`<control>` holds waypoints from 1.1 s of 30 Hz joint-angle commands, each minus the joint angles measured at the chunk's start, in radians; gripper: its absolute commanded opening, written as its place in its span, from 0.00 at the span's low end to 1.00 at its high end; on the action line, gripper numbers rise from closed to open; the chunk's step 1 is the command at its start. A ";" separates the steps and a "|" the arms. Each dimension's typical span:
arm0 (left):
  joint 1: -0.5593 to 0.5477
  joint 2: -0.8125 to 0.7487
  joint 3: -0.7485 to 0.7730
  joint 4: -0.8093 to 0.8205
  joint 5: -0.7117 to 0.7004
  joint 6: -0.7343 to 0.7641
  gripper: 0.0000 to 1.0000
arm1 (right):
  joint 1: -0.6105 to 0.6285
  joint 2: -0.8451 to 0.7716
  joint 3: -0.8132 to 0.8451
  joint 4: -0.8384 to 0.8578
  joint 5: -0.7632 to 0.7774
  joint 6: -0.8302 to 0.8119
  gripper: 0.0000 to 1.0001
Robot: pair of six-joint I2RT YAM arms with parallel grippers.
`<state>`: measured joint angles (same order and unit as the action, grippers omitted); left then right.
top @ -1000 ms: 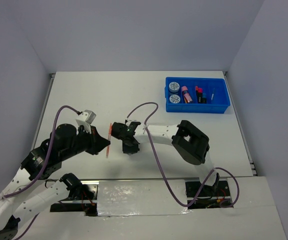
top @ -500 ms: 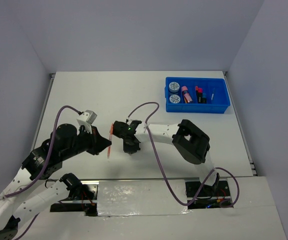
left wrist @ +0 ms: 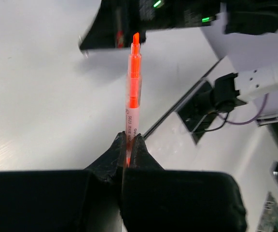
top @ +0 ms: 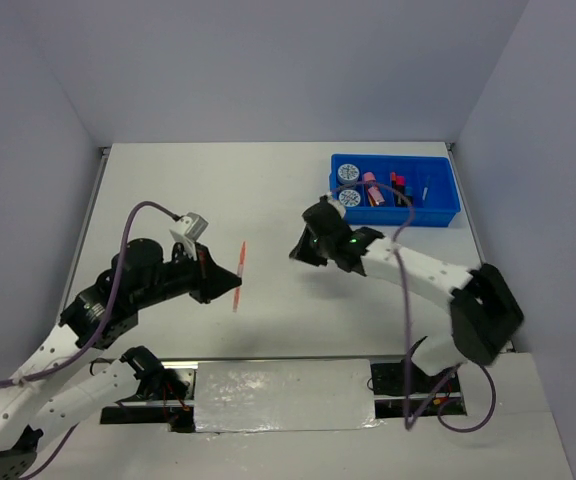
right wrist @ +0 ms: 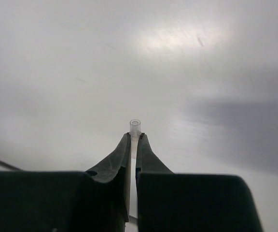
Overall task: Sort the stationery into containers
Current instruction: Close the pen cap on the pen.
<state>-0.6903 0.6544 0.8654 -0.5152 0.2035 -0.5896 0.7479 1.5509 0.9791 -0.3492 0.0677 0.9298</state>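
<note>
Clamping the orange pen [left wrist: 133, 92] by its middle, left hand [left wrist: 128, 145] left of centre, right hand [right wrist: 133, 140] pinching a clear cap [right wrist: 135, 126], now pulled away right toward the blue tray [top: 438, 216].

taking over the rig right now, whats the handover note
left pincer: shut on the orange pen, held in the air with its tip pointing away.
right pincer: shut on a small clear tube, possibly the pen's cap.
blue tray, far right: holds the tape discs, pink cylinder and highlighters.
done: those items are sorted.
left: the orange pen and clear tube still have to reach the blue tray.
</note>
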 commanded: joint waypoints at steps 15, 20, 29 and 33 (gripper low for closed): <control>0.002 0.373 -0.002 0.828 0.421 -0.271 0.00 | -0.074 -0.566 0.084 0.278 0.020 -0.134 0.00; 0.002 0.401 0.003 0.821 0.435 -0.266 0.00 | -0.090 -0.545 0.089 0.345 -0.108 -0.172 0.00; 0.002 0.398 -0.042 0.824 0.409 -0.276 0.00 | -0.097 -0.558 0.056 0.346 -0.172 -0.184 0.00; 0.002 0.401 -0.023 0.804 0.410 -0.266 0.00 | -0.099 -0.571 0.023 0.383 -0.210 -0.198 0.00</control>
<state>-0.6895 1.0588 0.8261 0.2462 0.6075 -0.8665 0.6548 1.0096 1.0203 -0.0437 -0.0898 0.7612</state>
